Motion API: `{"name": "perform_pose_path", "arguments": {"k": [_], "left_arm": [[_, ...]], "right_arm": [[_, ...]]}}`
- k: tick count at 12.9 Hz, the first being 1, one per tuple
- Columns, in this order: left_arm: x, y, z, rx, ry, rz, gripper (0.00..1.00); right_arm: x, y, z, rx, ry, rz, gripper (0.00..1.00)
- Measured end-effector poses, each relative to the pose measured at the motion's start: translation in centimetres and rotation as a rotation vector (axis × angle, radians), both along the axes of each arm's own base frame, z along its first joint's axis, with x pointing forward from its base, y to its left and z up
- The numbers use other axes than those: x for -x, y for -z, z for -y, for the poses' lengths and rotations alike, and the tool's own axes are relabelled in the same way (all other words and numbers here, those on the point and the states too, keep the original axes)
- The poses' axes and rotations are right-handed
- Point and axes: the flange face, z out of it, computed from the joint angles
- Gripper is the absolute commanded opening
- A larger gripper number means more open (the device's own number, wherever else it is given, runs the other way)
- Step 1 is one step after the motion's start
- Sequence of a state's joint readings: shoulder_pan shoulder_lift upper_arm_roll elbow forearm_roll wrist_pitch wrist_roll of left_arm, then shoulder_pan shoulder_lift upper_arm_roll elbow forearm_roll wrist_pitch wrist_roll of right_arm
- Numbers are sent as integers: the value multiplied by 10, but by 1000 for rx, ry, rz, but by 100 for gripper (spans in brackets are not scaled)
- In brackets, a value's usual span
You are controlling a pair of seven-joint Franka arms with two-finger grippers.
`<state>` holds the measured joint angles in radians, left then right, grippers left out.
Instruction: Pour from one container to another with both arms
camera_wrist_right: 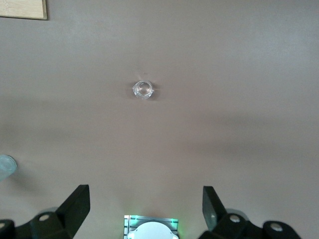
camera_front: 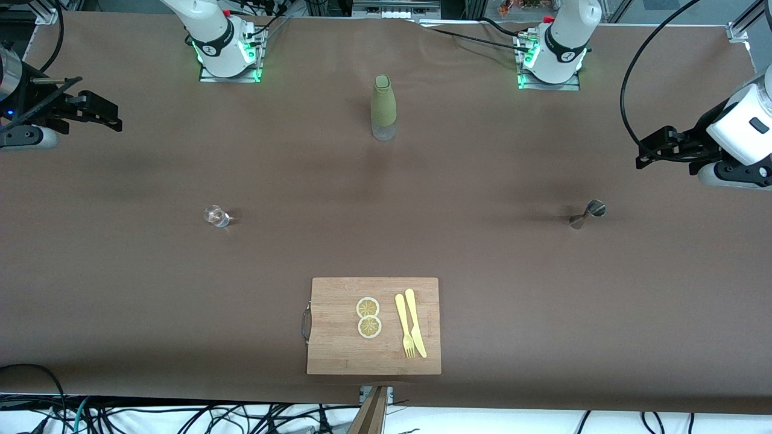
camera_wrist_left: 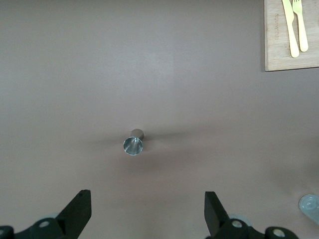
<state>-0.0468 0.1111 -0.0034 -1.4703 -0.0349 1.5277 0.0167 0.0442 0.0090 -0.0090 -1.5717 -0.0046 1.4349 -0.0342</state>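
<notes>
The tiny clear glass cup (camera_front: 216, 216) stands upright on the brown table toward the right arm's end; the right wrist view looks down into its round rim (camera_wrist_right: 143, 89). The silvery hourglass jigger (camera_front: 588, 214) stands toward the left arm's end, and the left wrist view shows it from above (camera_wrist_left: 133, 143). My right gripper (camera_front: 102, 114) (camera_wrist_right: 144, 194) hangs open and empty, high at its end of the table, well away from the cup. My left gripper (camera_front: 648, 154) (camera_wrist_left: 147, 199) is open and empty too, up in the air and apart from the jigger.
A tall olive-green bottle (camera_front: 383, 107) with a clear base stands midway between the arm bases. A wooden cutting board (camera_front: 338, 355) lies near the front edge, holding two lemon slices (camera_front: 368, 317), a yellow fork and a knife (camera_front: 412, 325).
</notes>
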Motion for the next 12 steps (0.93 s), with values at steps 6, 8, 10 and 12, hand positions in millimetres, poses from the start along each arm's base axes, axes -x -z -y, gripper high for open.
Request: {"name": "perform_pose_path", "arguments": {"k": [6,8,10,12], "left_arm": [[0,0,1,0,1,0,100],[0,0,1,0,1,0,100],[0,0,1,0,1,0,100],[0,0,1,0,1,0,100]], "right_arm": [[-2,4,1,0,3,-8,100],[-3,6,1,1,3,-11,100],[-3,6,0,0,1,-11,100],[-2,6,-1,0,-2,-11,100]]}}
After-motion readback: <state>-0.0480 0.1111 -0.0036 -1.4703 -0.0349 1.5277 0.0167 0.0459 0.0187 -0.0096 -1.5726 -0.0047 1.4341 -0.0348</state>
